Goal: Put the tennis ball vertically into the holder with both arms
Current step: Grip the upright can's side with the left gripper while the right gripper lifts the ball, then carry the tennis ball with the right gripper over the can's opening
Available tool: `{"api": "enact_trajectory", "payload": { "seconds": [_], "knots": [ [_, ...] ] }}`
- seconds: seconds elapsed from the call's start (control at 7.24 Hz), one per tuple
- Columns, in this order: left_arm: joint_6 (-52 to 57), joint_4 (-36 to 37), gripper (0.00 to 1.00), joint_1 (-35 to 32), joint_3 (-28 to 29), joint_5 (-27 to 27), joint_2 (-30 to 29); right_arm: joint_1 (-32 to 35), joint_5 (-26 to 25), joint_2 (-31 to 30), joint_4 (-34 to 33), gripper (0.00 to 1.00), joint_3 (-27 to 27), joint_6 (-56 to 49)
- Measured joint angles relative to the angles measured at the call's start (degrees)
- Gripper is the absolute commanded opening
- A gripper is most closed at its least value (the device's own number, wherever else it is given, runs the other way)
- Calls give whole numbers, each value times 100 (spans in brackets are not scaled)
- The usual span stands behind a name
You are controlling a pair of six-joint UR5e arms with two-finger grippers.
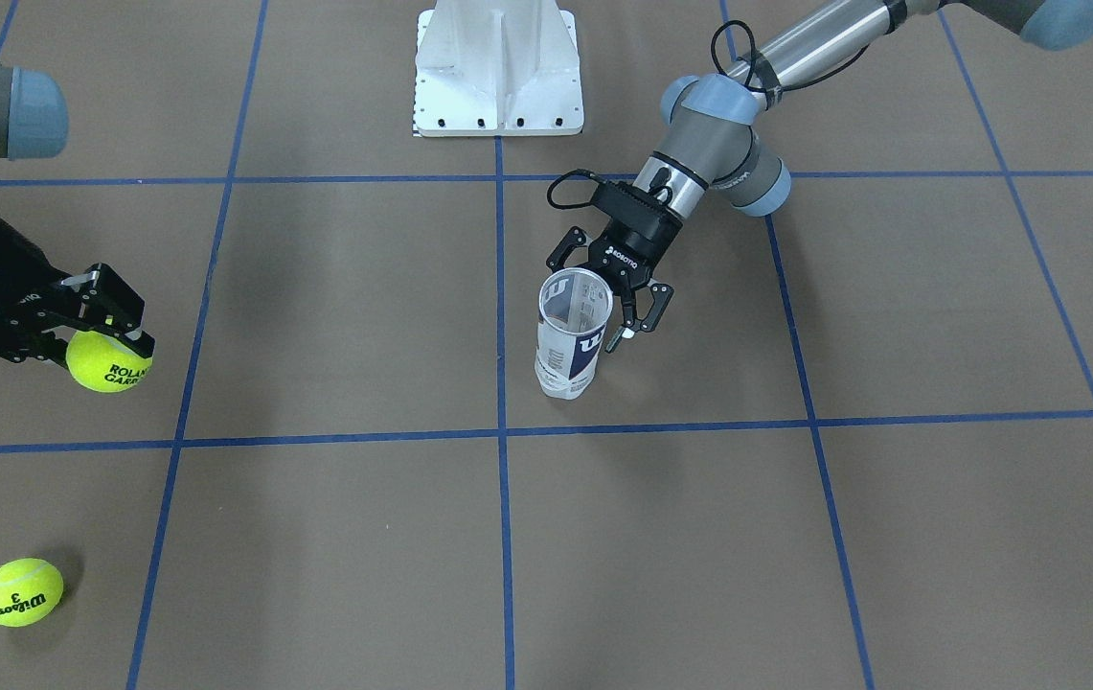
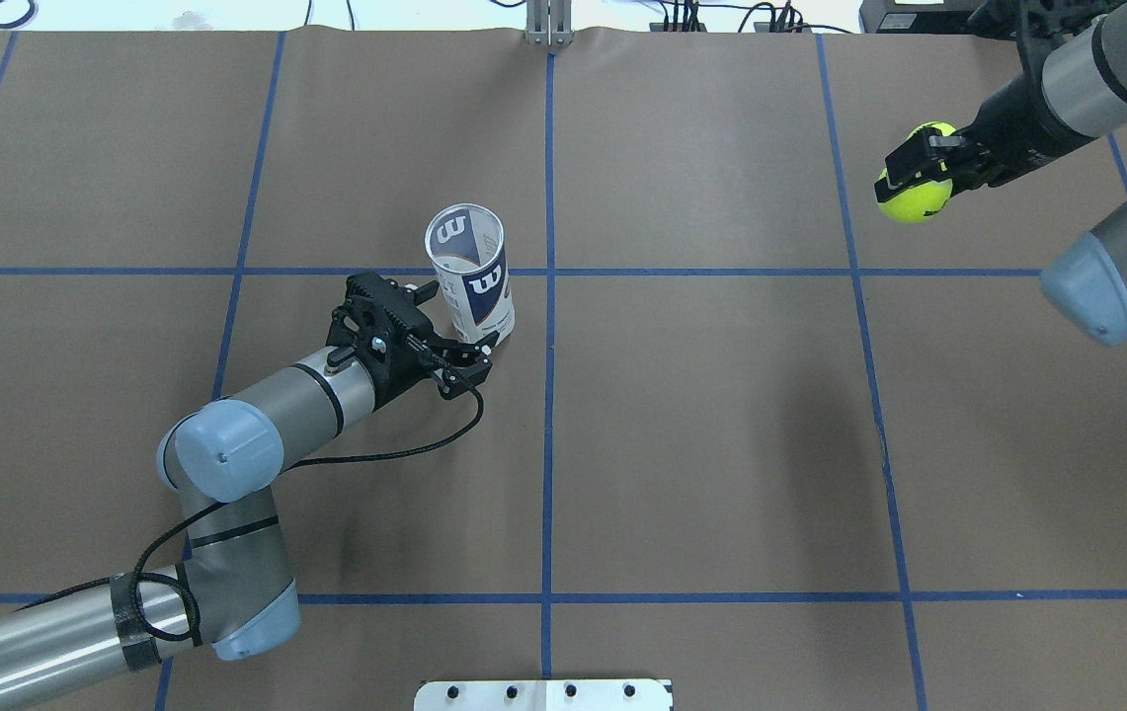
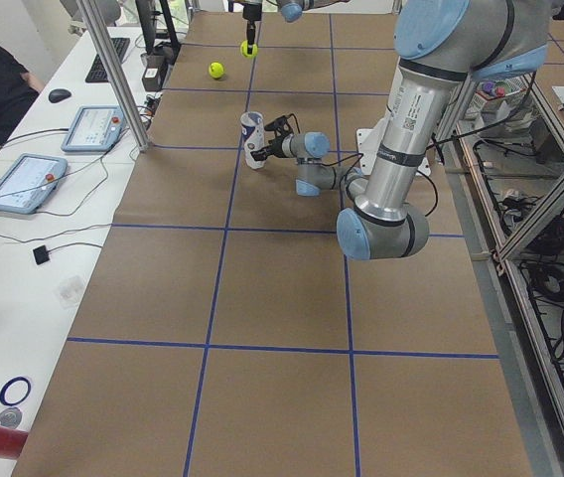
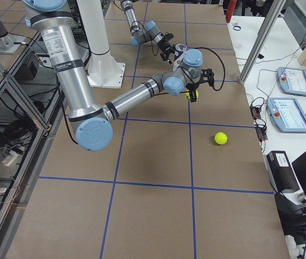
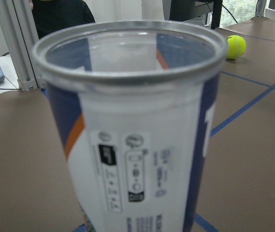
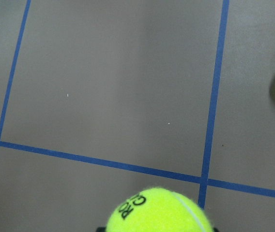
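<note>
- The left gripper [image 2: 459, 318] has its jaws spread wide, one finger on each side of the middle of the holder [image 1: 570, 355]. Nothing is clamped. Whether the fingertips touch the plastic cannot be told.
- The holder stands upright with its mouth open to the top, near the middle of the worktop [image 1: 661, 537]. It sits just to the robot's left of the centre tape line [image 1: 502, 537]. In the left wrist view its clear rim and its white and navy label fill most of the frame.
- The right gripper [image 2: 919, 173] is closed on a yellow tennis ball [image 1: 110, 362] printed "ROLAND GARROS". The ball hangs below the fingers, well in from the worktop's edge on the robot's right and well apart from the holder. The right wrist view looks down past the ball onto brown paper and blue tape.
- A second tennis ball [image 1: 21, 592], marked "Wilson 3", lies loose on the worktop. It is toward the corner where the operators' edge meets the edge on the robot's right.
- The worktop is covered in brown paper crossed by a grid of blue tape.
- A white base pedestal [image 1: 498, 67] stands at the middle of the robot's edge.
</note>
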Motion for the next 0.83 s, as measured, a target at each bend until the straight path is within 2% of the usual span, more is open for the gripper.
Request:
{"api": "enact_trajectory", "payload": {
  "seconds": [0.28, 0.83],
  "knots": [
    [-10, 0, 99, 0, 131, 43, -51, -4, -6, 0, 0, 0, -3, 0],
    [-33, 0, 99, -10, 556, 60, -507, 1, -9, -3, 0, 0, -8, 0]
  ]
}}
